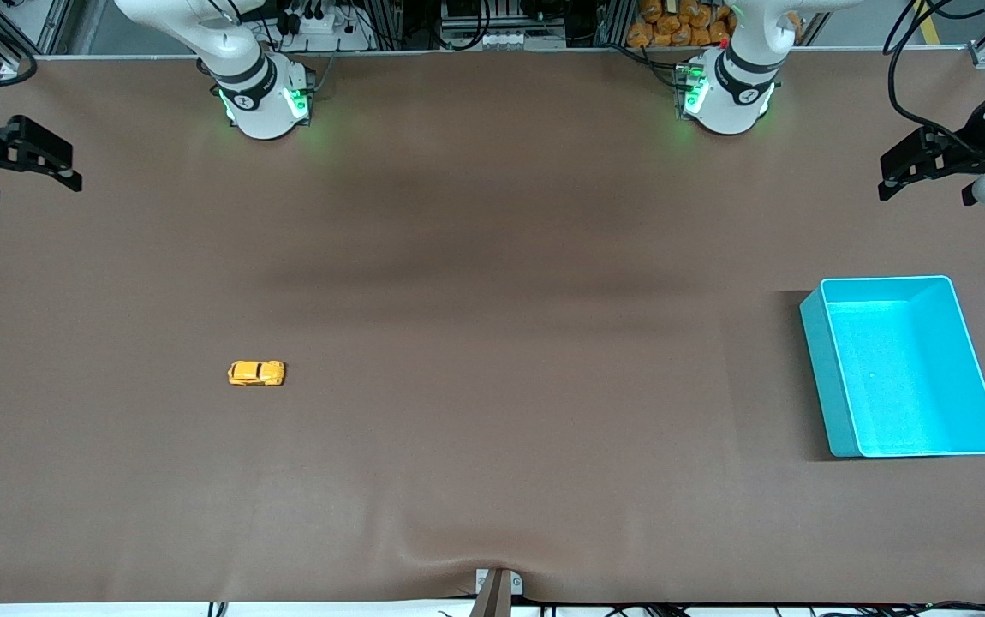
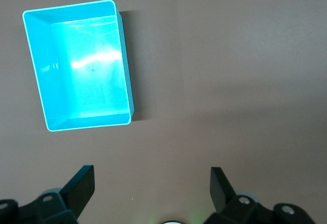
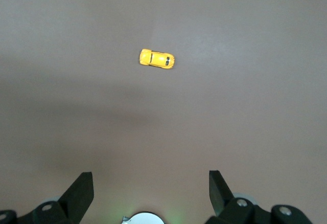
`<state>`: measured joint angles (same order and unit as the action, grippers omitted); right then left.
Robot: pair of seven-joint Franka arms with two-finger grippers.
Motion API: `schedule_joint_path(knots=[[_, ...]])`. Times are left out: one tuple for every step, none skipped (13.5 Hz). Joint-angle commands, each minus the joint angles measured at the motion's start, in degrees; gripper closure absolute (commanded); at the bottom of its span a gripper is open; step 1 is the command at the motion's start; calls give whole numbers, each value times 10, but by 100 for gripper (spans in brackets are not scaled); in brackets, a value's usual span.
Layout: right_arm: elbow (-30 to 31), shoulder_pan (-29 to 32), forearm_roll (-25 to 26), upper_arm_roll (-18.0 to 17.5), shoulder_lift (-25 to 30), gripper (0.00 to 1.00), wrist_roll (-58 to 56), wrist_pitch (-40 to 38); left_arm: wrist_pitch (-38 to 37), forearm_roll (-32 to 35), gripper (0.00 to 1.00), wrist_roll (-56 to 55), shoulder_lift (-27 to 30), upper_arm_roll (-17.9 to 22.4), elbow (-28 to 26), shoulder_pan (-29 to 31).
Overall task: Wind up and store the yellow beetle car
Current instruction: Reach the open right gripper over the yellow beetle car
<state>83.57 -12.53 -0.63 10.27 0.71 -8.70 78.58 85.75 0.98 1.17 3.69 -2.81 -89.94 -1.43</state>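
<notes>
Front view: yellow beetle car (image 1: 257, 373) on table (image 1: 492, 480) | no readable lettering

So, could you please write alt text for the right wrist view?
A tiny yellow beetle car sits alone on the brown table, untouched. The right gripper hangs open above the table, its two dark fingers spread and empty.

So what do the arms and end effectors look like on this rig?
Both arms are glossy white with dark joint bands and green lights glowing at their bases. The left end effector and right end effector are matte black with two angular fingers; black cables trail along the left arm.
</notes>
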Motion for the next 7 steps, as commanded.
schedule_joint_path(knots=[[20,-21,3,6,-6,0,-10,2,0,-9,0,8,-6,0,13,2],[25,-34,5,6,-16,0,-11,2,0,-9,0,8,-6,0,12,2],[43,-48,12,6,-17,0,-18,8,0,-9,0,8,-6,0,12,2],[69,-69,40,6,-16,0,-30,25,0,-9,0,8,-6,0,13,2],[97,-85,62,5,-15,0,-32,52,0,-9,0,8,-6,0,12,2],[128,-90,70,5,-15,0,-33,81,0,-10,0,8,-6,0,12,2],[153,-92,70,5,-16,0,-33,108,0,-10,0,8,-6,0,13,2]])
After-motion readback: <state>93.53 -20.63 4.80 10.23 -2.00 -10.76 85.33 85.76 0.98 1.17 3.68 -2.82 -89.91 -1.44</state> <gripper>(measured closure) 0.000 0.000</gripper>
